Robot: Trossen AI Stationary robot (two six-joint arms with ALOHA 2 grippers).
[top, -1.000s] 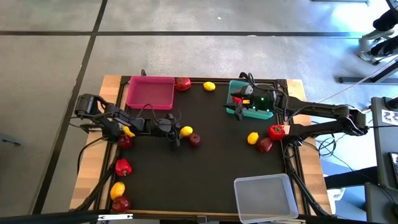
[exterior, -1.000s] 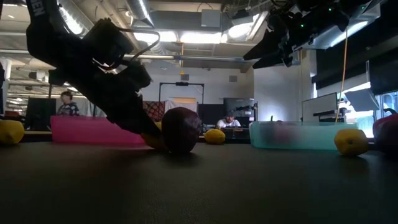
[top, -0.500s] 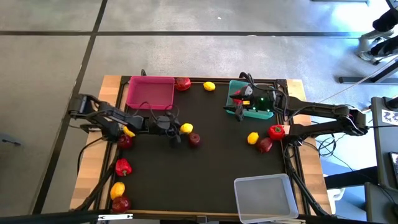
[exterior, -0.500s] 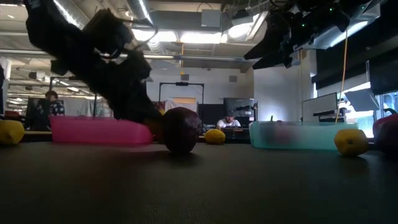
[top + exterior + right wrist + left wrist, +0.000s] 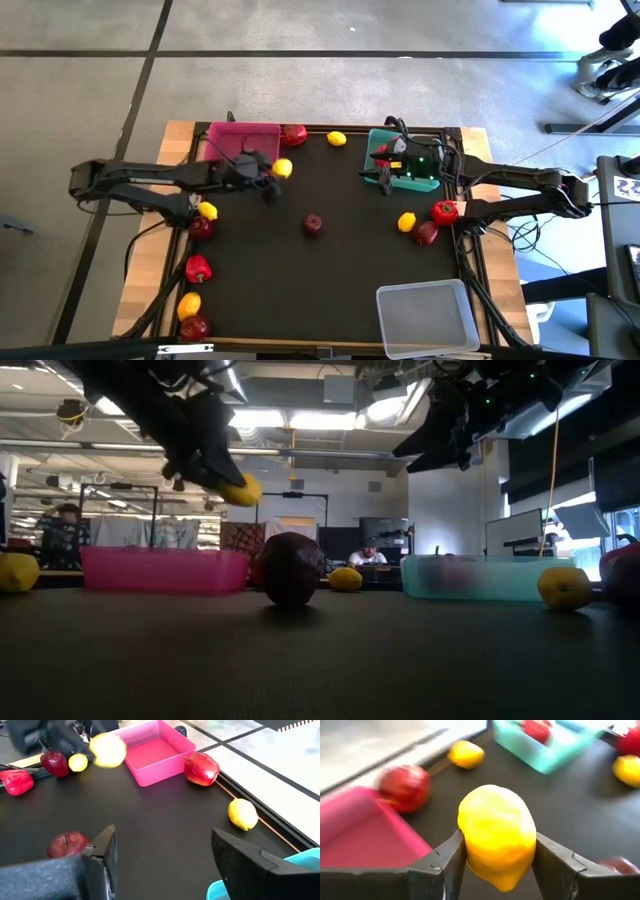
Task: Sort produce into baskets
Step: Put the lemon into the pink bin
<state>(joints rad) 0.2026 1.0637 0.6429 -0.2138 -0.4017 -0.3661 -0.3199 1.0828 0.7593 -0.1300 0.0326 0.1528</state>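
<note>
Left gripper [image 5: 497, 862] clamped across a lemon [image 5: 496, 835], carried clear of the table, pink basket [image 5: 241, 147] just beside. Lemon looks light, smooth, rigid; a mid-body pinch seems secure. Right gripper [image 5: 162, 857] spread, empty, above teal basket [image 5: 428, 184].

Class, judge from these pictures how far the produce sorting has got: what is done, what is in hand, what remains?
Done: one red pepper lies in the teal basket.

In hand: the left gripper holds a lemon beside the empty pink basket; the right gripper hovers open over the teal basket.

Left: the clear basket is empty, and the other produce, such as the mid-table apple, lies loose.
</note>
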